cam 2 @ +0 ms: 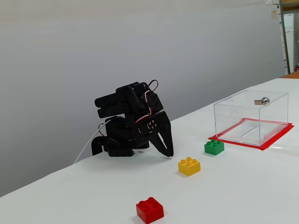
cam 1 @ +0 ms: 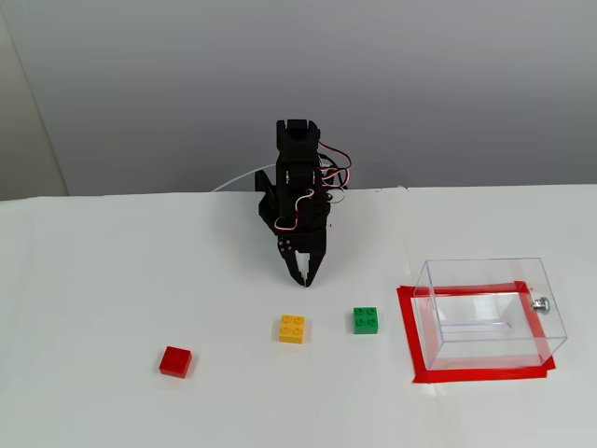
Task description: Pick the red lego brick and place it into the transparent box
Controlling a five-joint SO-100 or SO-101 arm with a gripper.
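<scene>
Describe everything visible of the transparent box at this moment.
The transparent box is a clear, thin-walled rectangular container that looks like plastic, open on top and empty. A small silver knob sticks out of one wall. It stands upright on the white table, inside a frame of red tape. In both fixed views nothing else touches it; the green brick lies nearest, apart from it.
</scene>
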